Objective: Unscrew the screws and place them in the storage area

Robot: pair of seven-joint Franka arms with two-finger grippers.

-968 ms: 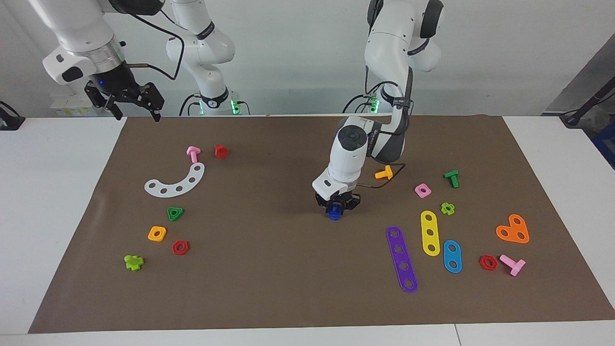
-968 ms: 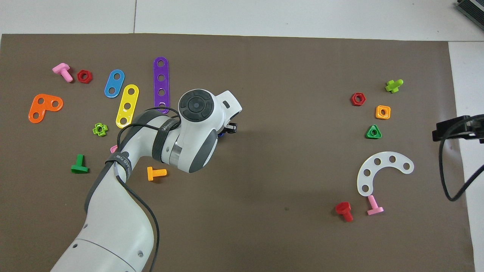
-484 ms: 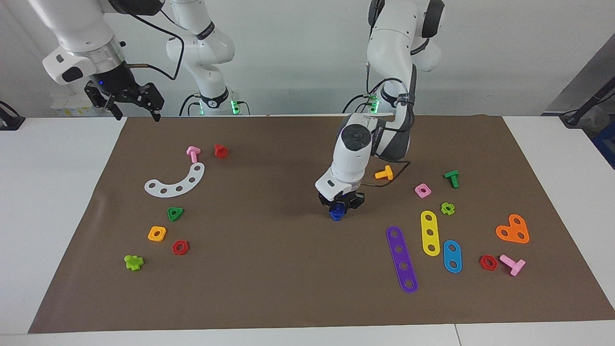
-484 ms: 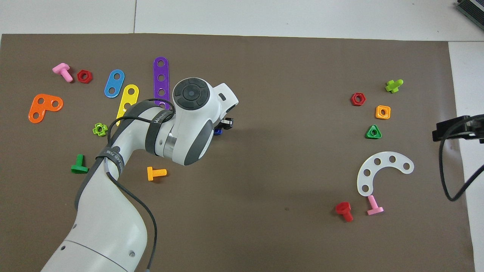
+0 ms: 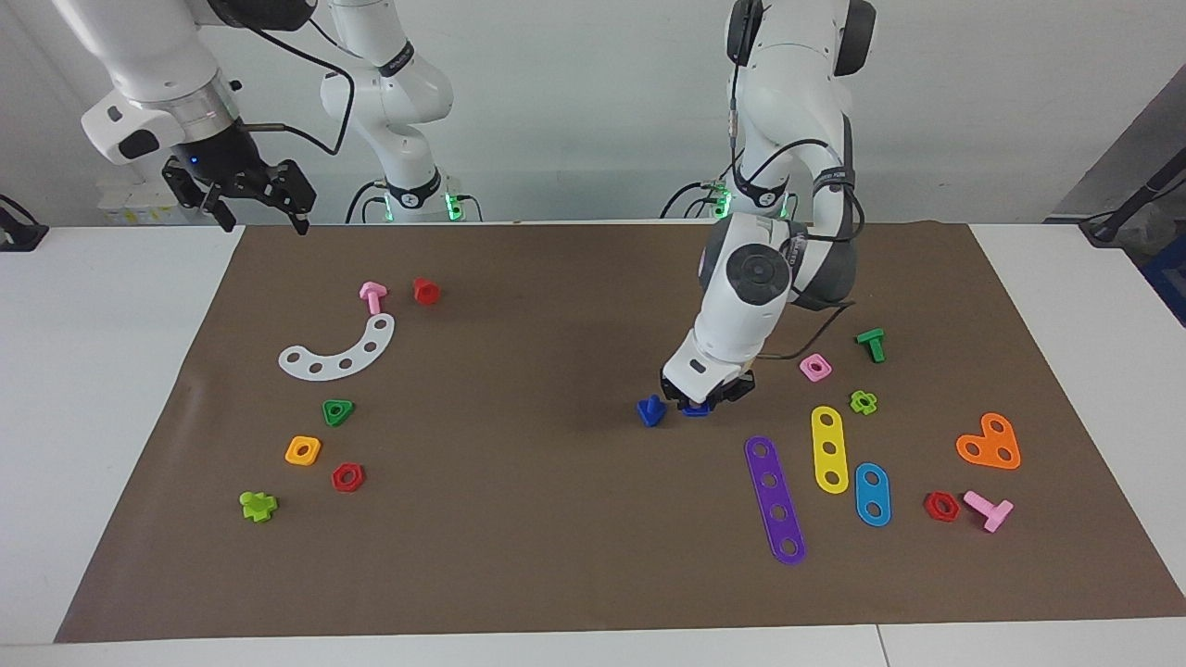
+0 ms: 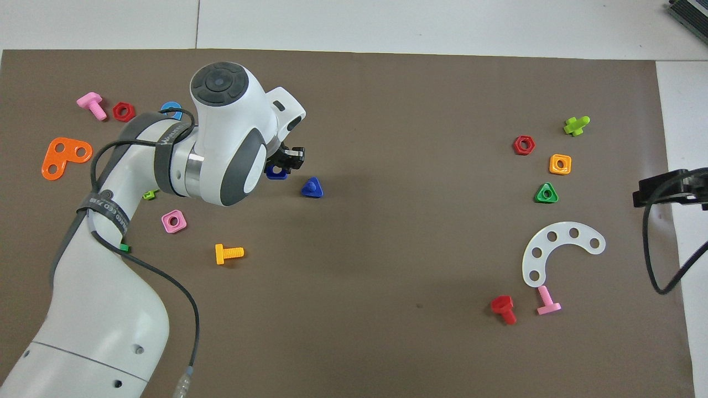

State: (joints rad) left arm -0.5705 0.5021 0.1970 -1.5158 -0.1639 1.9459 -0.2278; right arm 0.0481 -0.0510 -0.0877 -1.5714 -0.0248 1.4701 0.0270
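Left gripper (image 5: 709, 400): I am seeing it raised above the mat (image 5: 556, 574), its fingers closed on the blue square nut (image 6: 276, 172); the nut is sitting between the fingertips, well clear of the paper.
Blue screw (image 5: 651, 410): it is standing on its triangular head, shank pointing up, just beside the left gripper toward the right arm's end of the table, apart from the fingers and free of the nut.
Storage area (image 5: 324, 408): I am finding it well apart from the left gripper, toward the right arm's end; the white curved strip (image 5: 339, 351), green triangular nut (image 5: 337, 411), orange square nut (image 5: 303, 450) and red hexagonal nut (image 5: 347, 477) are lying in it.
Purple strip (image 5: 775, 498): it is lying near the left gripper, toward the left arm's end, with the yellow strip (image 5: 829, 448) beside it.
Pink square nut (image 5: 814, 367): it is resting near the left gripper, also toward the left arm's end.
Right gripper (image 5: 262, 206): I am holding this arm waiting, raised over the middle of the mat's edge at its own end; its fingers are standing apart with nothing between them.
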